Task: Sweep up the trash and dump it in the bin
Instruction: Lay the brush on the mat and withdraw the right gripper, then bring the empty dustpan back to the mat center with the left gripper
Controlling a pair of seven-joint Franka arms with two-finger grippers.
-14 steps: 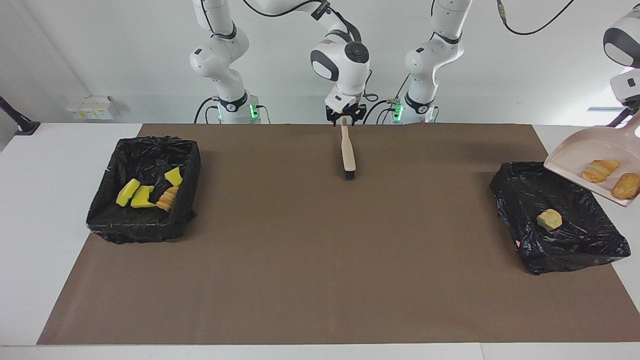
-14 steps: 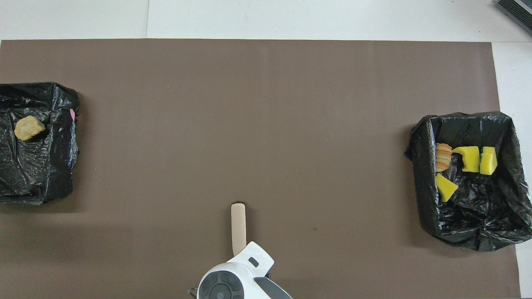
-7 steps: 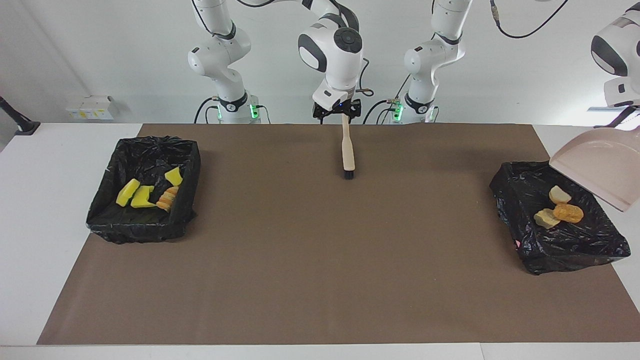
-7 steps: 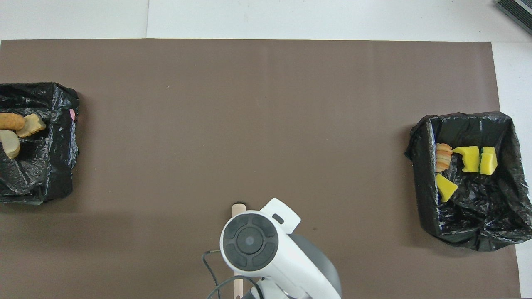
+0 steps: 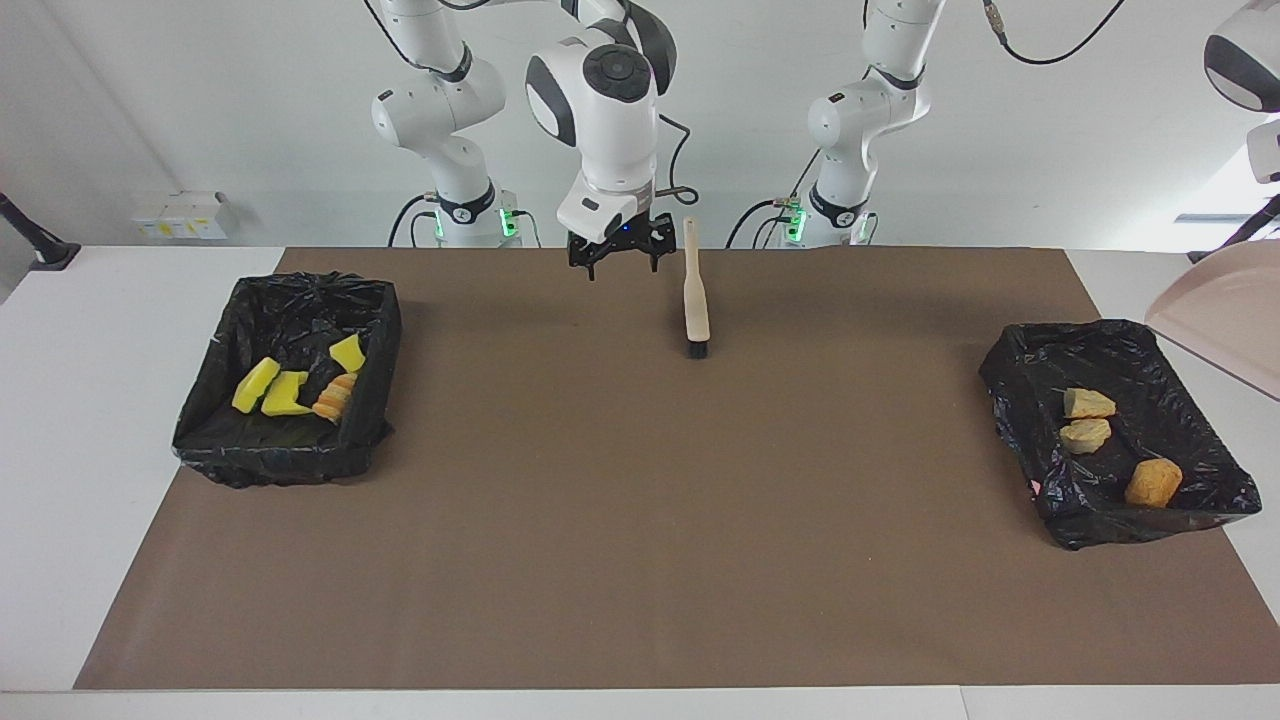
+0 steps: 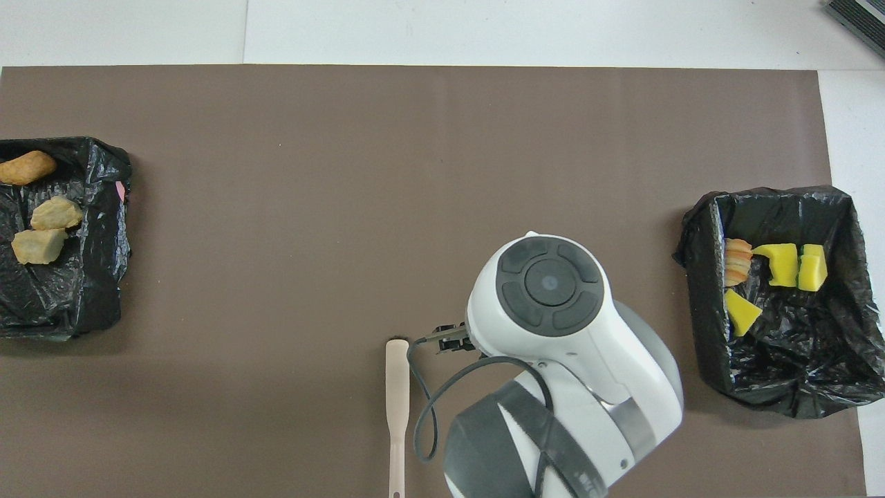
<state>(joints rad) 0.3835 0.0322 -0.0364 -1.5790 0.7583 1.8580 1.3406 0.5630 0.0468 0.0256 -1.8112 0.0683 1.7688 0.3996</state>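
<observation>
Trash: tan lumps in bin at three o'clock, facing view; yellow sponge chunks in bin at nine. Light, soft, crumbly; pinch gently mid-body. Right claw spread, empty, beside brush. Left claw, mostly off-frame, apparently clamps raised dustpan.

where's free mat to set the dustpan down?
Free: the wide brown mat between the two black-lined bins, farther from the robots than the brush. Crowded: the mat's robot-side edge, where the brush lies and the open right gripper hangs beside it. The left gripper is out of view with the dustpan.
</observation>
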